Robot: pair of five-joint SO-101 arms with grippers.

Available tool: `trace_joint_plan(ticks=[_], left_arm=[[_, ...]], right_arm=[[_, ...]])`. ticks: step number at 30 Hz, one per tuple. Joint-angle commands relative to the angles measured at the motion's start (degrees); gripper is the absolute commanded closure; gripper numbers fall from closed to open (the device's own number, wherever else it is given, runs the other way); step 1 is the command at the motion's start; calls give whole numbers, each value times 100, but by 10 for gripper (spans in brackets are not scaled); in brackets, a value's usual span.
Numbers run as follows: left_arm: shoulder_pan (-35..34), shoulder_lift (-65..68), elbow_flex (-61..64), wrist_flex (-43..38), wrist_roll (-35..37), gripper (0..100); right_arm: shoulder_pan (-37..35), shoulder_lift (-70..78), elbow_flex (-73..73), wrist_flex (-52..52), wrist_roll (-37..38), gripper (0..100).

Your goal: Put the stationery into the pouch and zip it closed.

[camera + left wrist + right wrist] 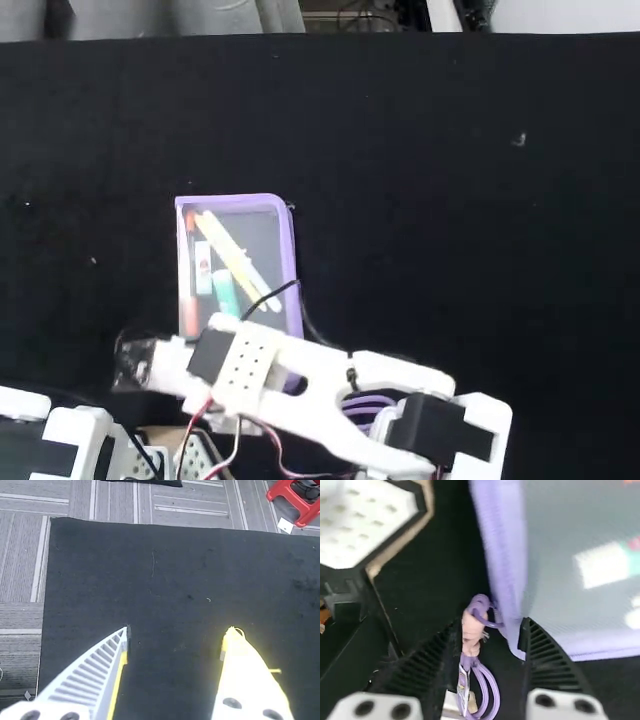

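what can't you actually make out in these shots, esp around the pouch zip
High view: the right arm covers the near end of the pouch, so how far the zip is closed is hidden.
Right wrist view: the stationery behind the pouch window is blurred into pale patches.
Right wrist view: the zip pull sits inside the right pincer; contact is unclear.
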Motion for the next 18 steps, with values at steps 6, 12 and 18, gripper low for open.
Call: trace_joint_plan(ticks=[6,12,18], left_arm=[[13,-70,-48,-123,-44,701],[13,-70,-48,-123,-44,701],[13,-105,-48,-97,-44,701]], right_arm=[[-281,-295,242,-501,44,808],[-193,-295,690,-1037,44,808],[818,-286,708,-1327,141,808]])
